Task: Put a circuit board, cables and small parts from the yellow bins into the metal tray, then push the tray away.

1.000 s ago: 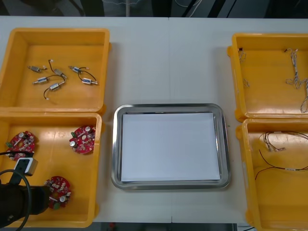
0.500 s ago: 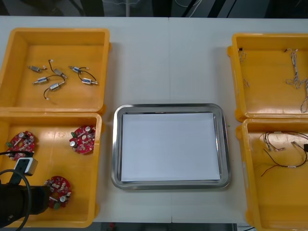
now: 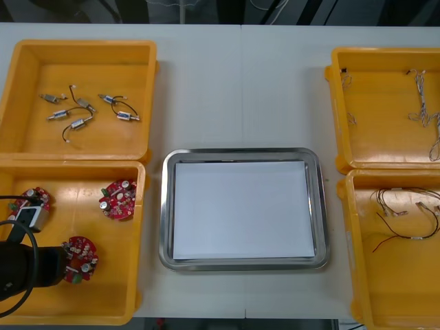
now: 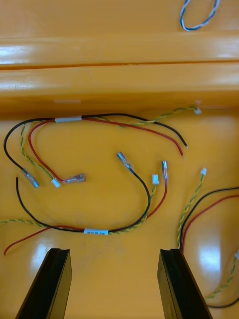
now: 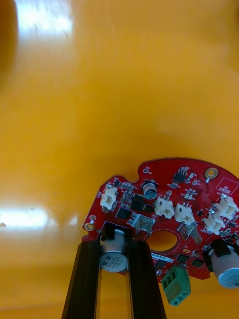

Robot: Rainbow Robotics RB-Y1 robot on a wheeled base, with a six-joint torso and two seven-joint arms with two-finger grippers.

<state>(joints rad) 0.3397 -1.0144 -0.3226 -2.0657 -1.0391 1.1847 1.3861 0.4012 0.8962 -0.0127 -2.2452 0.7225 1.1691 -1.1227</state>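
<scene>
Your left fingers [image 5: 88,279] are closed narrowly on a silver component of a round red circuit board [image 5: 164,219] inside the near-left yellow bin [image 3: 103,295]. The white-lined metal tray [image 3: 165,206] sits mid-tabletop [image 3: 240,82]. Your right fingers [image 4: 55,284] stand wide apart, gripping nothing, above red, black and yellow cables [image 4: 99,124] in the near-right yellow bin [image 3: 399,289].

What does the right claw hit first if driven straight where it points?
The right claw, open, likely meets the black, red and yellow cables on the floor of the yellow bin; depth unclear.
</scene>
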